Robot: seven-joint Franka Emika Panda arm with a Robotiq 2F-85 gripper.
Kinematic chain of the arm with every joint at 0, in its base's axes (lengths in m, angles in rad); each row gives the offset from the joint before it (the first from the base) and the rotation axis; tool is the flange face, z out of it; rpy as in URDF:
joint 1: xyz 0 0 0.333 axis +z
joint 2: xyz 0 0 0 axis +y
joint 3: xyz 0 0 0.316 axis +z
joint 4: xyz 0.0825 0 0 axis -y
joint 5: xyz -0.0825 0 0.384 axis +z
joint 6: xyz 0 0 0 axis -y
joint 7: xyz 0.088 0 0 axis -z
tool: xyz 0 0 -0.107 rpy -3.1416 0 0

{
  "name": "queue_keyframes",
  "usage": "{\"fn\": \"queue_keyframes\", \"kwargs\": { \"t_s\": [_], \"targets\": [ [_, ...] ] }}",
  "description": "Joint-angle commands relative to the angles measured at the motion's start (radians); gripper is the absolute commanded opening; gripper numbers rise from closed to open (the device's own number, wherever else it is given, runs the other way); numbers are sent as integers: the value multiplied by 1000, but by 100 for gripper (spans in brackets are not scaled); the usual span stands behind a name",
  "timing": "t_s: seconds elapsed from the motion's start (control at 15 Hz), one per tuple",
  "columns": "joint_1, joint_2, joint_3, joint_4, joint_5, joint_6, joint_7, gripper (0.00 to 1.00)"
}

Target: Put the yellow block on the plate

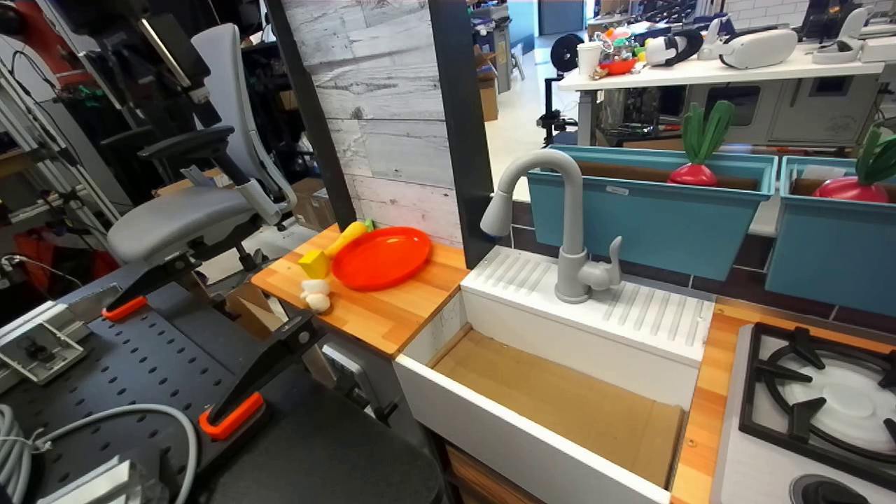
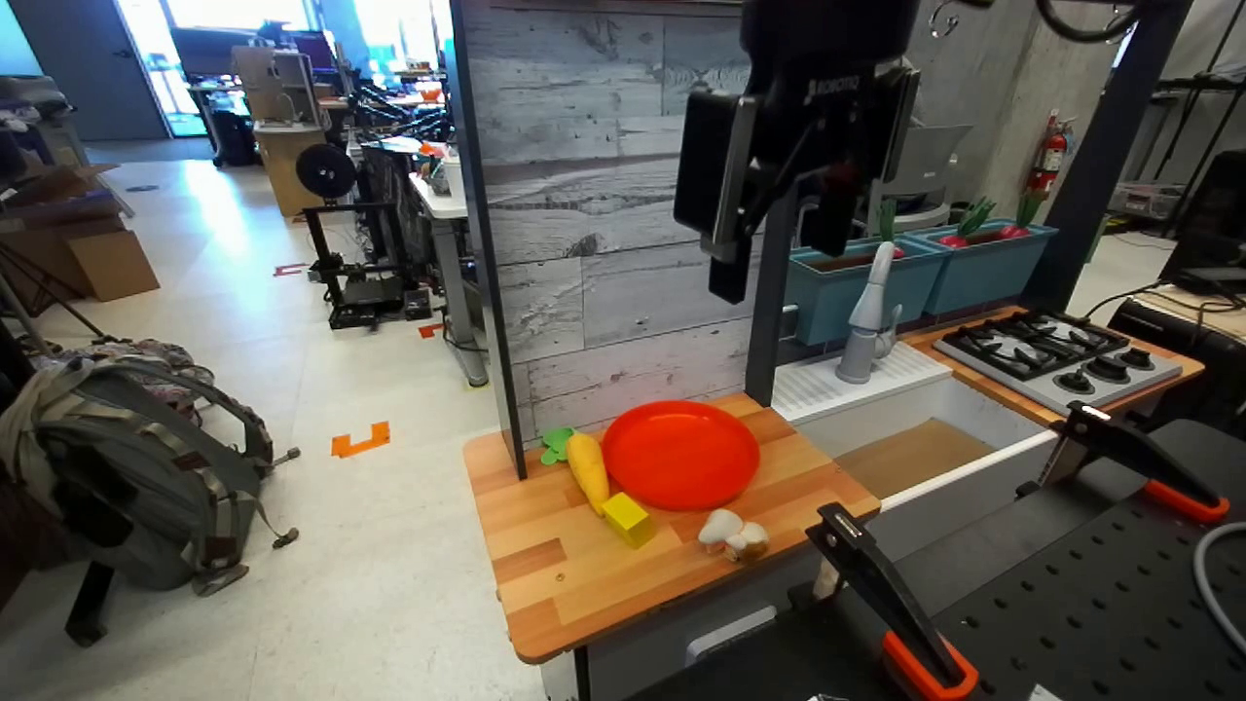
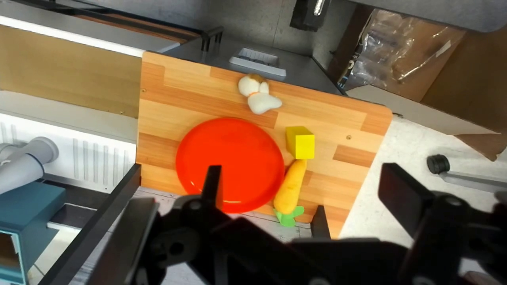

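The yellow block (image 1: 315,264) (image 2: 630,520) (image 3: 304,145) rests on the wooden counter beside the orange-red plate (image 1: 381,259) (image 2: 681,455) (image 3: 233,154), a short gap from its rim. The plate lies flat and bare. My gripper (image 2: 779,261) hangs high above the counter in an exterior view, in front of the grey plank wall. In the wrist view my gripper (image 3: 302,168) has its fingers wide apart with nothing between them. The block and plate show below it, the block ahead of the fingertips. Nothing hides the block.
A yellow carrot (image 2: 588,469) (image 3: 292,186) with green leaves lies beside the plate, its tip at the block. A pale cream-and-brown piece (image 1: 316,295) (image 2: 732,535) (image 3: 259,95) sits near the counter's front edge. The plank wall (image 2: 623,224) and the sink (image 1: 560,392) border the counter.
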Motion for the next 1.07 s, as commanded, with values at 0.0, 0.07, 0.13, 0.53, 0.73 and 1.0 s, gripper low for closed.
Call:
{"fn": "queue_keyframes", "kwargs": {
  "t_s": [0.0,0.07,0.13,0.53,0.73,1.0],
  "targets": [
    [19,29,-20,9,-3,35,11,100],
    [20,44,-20,16,2,41,9,100],
    [18,69,-23,26,-5,61,15,100],
    [37,289,-56,136,10,131,20,100],
    [65,420,-83,211,24,135,15,100],
    [113,573,-118,312,44,131,15,100]
  ]
}}
